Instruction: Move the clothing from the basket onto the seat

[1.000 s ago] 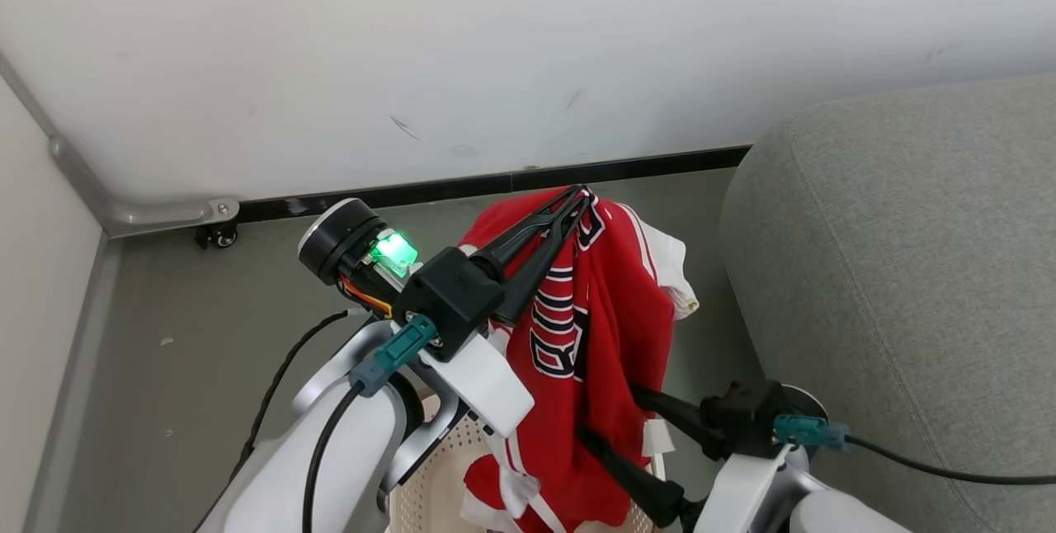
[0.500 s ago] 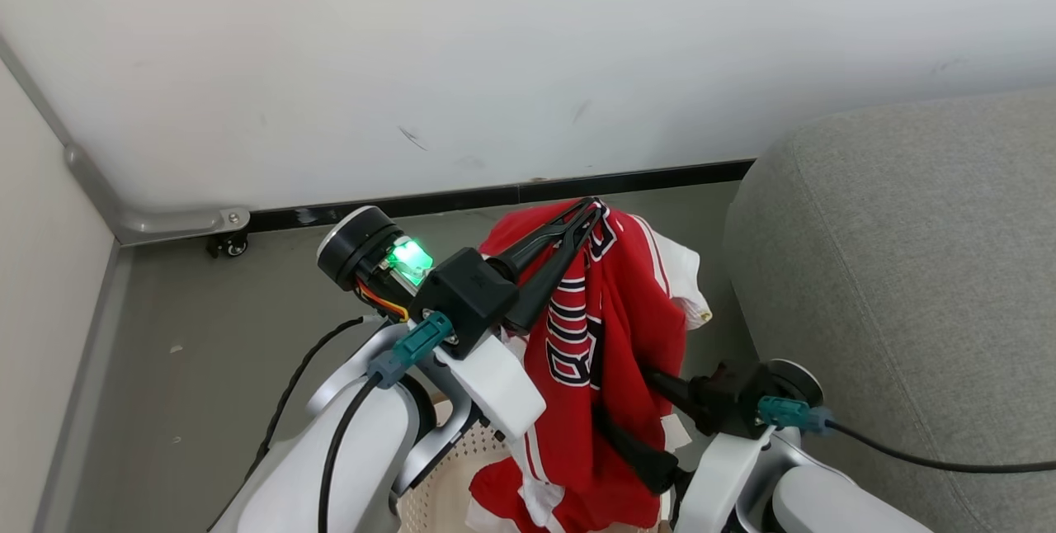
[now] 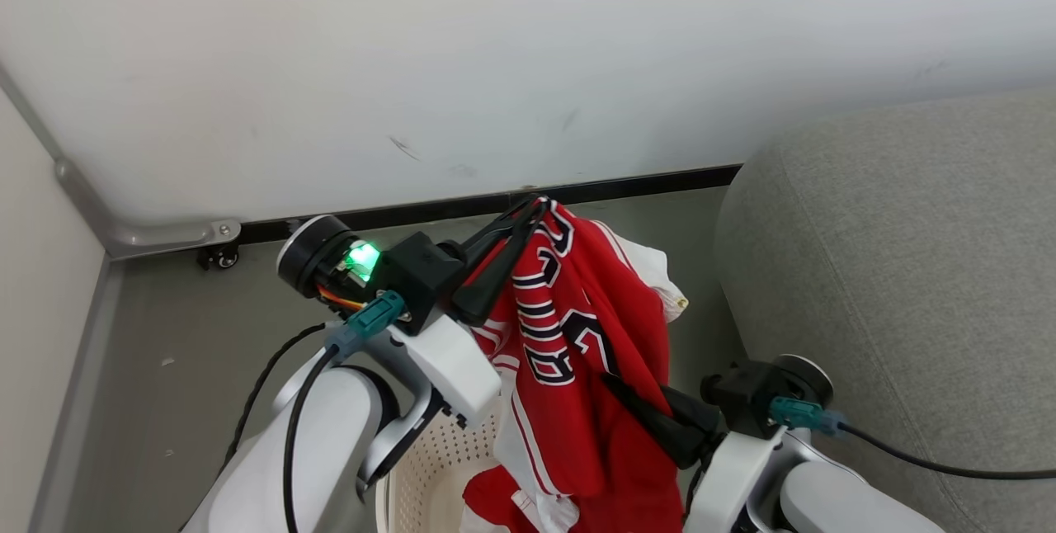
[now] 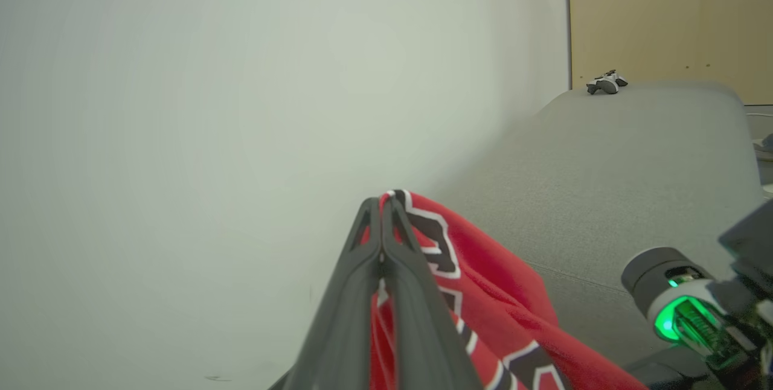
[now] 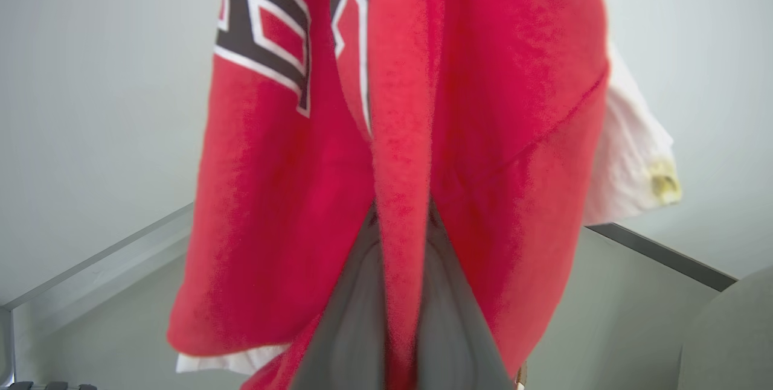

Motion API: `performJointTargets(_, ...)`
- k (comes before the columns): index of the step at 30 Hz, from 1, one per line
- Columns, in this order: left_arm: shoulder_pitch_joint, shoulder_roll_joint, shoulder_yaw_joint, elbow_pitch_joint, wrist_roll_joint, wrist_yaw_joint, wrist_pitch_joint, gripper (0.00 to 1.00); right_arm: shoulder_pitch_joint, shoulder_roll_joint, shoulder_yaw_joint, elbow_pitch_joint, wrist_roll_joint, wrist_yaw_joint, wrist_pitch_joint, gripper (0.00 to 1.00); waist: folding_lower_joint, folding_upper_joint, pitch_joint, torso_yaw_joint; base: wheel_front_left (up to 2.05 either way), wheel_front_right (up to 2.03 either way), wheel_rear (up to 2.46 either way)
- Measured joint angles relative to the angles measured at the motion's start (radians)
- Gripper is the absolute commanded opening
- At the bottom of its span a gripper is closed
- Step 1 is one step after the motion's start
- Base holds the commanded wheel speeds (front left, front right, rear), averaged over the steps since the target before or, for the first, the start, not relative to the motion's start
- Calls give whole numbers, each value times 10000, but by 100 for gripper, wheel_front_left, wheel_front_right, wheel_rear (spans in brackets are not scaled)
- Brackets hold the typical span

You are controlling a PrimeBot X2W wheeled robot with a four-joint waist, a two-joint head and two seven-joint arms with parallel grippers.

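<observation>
Dark block lettering [image 3: 540, 356] with white outlines is seen on the red clothing [image 3: 569, 434] — folded and creased, so no whole word or number can be made out. Nothing else legible is seen.

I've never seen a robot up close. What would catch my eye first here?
The bright red clothing with white-edged dark lettering, hanging in mid-air in the middle. The left gripper pinches its top and the right gripper clamps a fold lower down, above the cream basket. A big grey seat sits at the right.
</observation>
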Motion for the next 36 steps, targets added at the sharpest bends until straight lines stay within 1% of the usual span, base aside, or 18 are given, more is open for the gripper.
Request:
performJointTargets(5,221,115,163,408,-86,42,-100,0,301,-272,-100,-79,345,0,-94,0,0,0,-4,-194,0,0,0)
performJointTargets(8,293,111,219,562,-102,54,-209,0,419,-403,-336,-203,594,0,-161,0,-1,0,-1,-332,0,0,0)
performJointTargets(10,336,75,295,658,-213,136,-282,0,419,-493,-552,-267,725,0,-194,0,0,0,3,-428,0,0,0)
performJointTargets(14,461,-21,462,871,-527,159,-407,0,421,-648,-1060,-376,1091,0,-309,0,0,0,18,-620,0,0,0)
performJointTargets(15,478,-63,504,901,-596,173,-449,6,423,-663,-1183,-435,1216,0,-316,0,0,0,22,-666,0,0,0)
performJointTargets(17,514,-173,566,943,-717,224,-466,33,425,-663,-1377,-554,1467,0,-395,0,0,0,32,-755,0,0,0)
performJointTargets(19,539,-192,610,1001,-717,224,-552,47,431,-662,-1540,-652,1685,0,-397,0,0,0,42,-837,0,0,0)
performJointTargets(20,545,-186,637,1035,-717,226,-587,59,432,-667,-1613,-696,1751,0,-401,0,0,0,48,-875,0,0,0)
performJointTargets(21,546,-180,656,1064,-717,226,-623,95,432,-671,-1668,-755,1831,0,-403,0,0,0,54,-912,0,0,0)
performJointTargets(22,546,-186,679,1081,-729,230,-627,95,432,-669,-1735,-807,1898,0,-405,0,0,0,59,-947,0,0,0)
performJointTargets(23,547,-194,683,1103,-752,259,-639,100,431,-669,-1810,-842,1929,0,-407,0,-1,0,66,-980,0,0,0)
performJointTargets(36,624,-249,729,1285,-777,389,-1009,100,338,-1172,-2945,-1212,2092,0,-570,0,0,0,141,-1287,0,0,0)
